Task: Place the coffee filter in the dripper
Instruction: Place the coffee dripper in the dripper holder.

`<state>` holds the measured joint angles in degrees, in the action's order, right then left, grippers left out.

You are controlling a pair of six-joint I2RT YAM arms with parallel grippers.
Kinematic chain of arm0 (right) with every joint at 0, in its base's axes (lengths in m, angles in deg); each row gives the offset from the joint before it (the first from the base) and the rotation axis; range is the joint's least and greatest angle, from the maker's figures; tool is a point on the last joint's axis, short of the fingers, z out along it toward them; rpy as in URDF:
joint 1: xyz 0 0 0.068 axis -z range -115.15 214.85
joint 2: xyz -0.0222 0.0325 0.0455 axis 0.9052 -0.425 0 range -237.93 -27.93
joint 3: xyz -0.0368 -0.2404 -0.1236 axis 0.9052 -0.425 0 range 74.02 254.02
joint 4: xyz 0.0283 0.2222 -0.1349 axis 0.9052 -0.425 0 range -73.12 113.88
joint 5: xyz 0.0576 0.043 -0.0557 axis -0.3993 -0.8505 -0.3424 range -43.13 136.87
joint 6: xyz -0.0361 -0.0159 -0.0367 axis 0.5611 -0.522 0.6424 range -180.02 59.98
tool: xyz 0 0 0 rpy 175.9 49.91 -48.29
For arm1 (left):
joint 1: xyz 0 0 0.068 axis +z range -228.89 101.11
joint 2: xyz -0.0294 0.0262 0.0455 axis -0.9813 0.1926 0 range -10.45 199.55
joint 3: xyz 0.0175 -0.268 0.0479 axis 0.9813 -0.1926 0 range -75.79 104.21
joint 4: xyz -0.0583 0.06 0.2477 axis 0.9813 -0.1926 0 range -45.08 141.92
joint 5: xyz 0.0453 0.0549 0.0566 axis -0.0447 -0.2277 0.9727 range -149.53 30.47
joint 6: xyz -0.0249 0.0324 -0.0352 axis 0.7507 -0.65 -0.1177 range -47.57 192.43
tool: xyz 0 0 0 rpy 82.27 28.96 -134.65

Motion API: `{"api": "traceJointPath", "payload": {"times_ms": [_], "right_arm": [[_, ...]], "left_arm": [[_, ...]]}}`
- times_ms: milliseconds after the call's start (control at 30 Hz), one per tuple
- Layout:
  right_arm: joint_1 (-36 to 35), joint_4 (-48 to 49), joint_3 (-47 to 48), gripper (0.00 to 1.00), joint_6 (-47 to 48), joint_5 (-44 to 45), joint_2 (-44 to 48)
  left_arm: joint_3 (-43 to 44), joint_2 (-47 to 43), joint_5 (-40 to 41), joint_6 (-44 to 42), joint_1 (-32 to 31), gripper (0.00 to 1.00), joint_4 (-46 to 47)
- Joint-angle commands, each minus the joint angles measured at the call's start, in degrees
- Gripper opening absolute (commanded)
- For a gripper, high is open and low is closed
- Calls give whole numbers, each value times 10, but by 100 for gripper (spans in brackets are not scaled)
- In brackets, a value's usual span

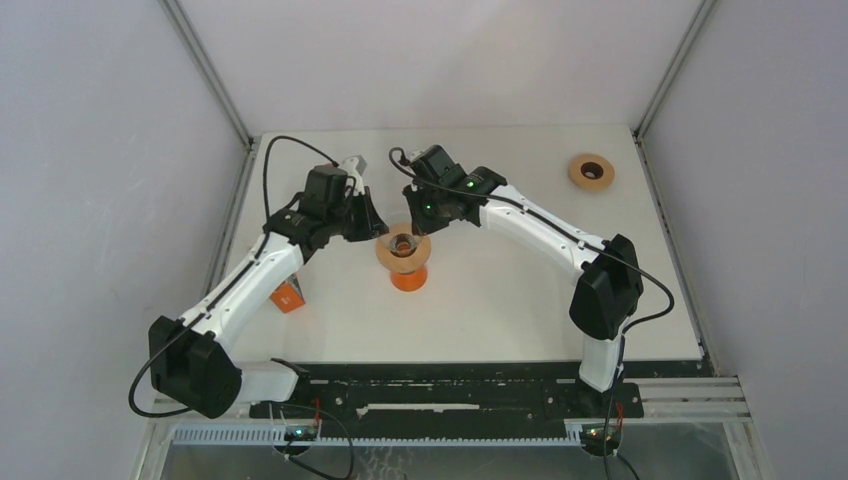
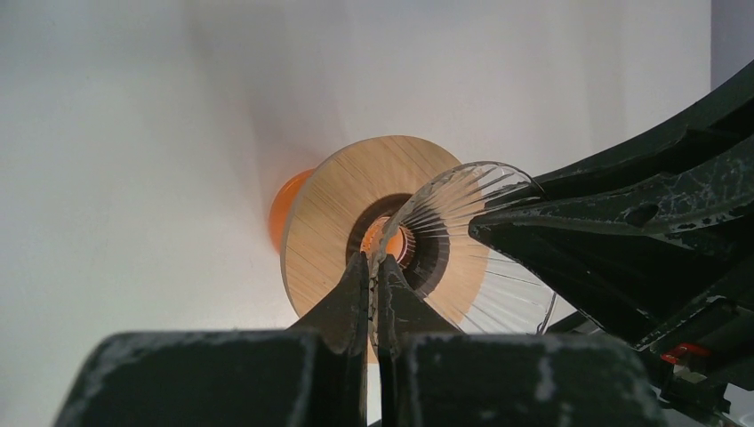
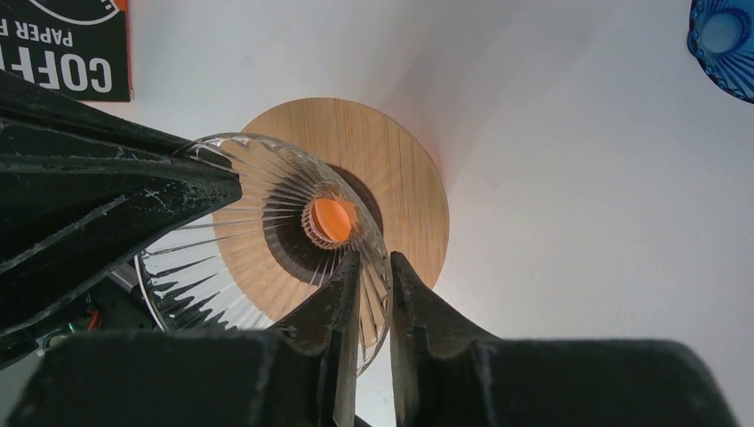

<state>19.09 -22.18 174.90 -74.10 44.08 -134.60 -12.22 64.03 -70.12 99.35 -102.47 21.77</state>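
Note:
Both grippers hold a clear ribbed glass dripper (image 1: 403, 243) (image 2: 480, 191) (image 3: 267, 178) with its lower end in the hole of a wooden ring (image 1: 403, 256) (image 2: 338, 205) (image 3: 400, 169) that sits on an orange cup (image 1: 408, 280). My left gripper (image 1: 381, 229) (image 2: 374, 267) is shut on the dripper's rim from the left. My right gripper (image 1: 418, 228) (image 3: 373, 262) straddles the opposite rim, its jaws narrow with a slit of light still beside the glass. No loose coffee filter shows. A black-labelled paper filter pack (image 3: 62, 53) lies at the top left of the right wrist view.
An orange box (image 1: 288, 296) lies under the left forearm. A second wooden ring (image 1: 591, 171) sits at the back right of the white table (image 1: 500, 300). A blue ribbed dripper (image 3: 725, 36) shows at the top right corner of the right wrist view.

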Motion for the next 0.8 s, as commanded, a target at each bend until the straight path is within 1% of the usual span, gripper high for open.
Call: {"api": "traceJointPath", "payload": {"times_ms": [0,267,467,767], "right_arm": [[-10,-11,19,18,13,3,-5],[-15,-18,17,7,14,17,-17],[-11,-28,14,4,12,6,-40],[6,-34,-5,4,11,-8,-65]], "left_arm": [[-25,9,24,-13,-12,0,0],[-46,17,28,-12,-16,0,2],[-47,27,23,-10,-17,0,2],[-27,54,23,-15,-23,0,-10]]}}
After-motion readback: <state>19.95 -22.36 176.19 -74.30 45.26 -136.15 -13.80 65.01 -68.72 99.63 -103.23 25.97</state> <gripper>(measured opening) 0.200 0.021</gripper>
